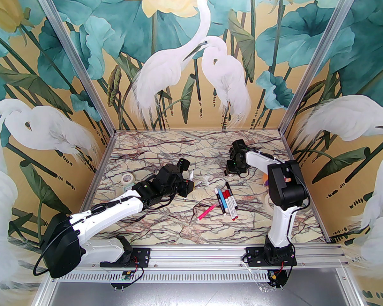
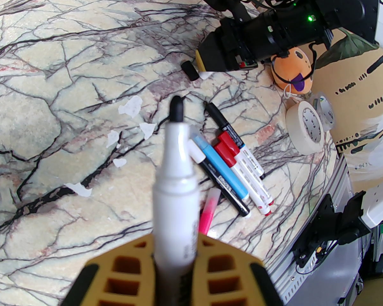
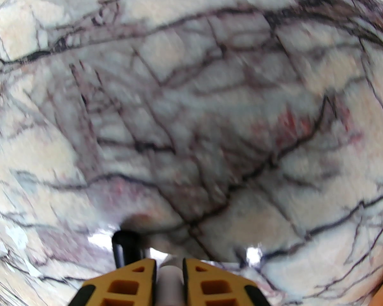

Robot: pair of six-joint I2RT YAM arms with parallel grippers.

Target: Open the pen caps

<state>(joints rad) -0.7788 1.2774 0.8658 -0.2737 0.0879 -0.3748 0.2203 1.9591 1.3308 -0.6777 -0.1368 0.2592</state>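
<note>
White pen (image 2: 175, 177) in left hand (image 2: 175, 245)

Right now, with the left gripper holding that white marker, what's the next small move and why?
Probably lower the left gripper and lay the white marker on bare table, away from the other pens. Its black tip is exposed and a black cap lies on the table by the shut right gripper, so this one looks done; most others look capped.

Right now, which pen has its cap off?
The white pen clamped in the left end effector: its black tip is bare. The pens lying on the table look capped.
</note>
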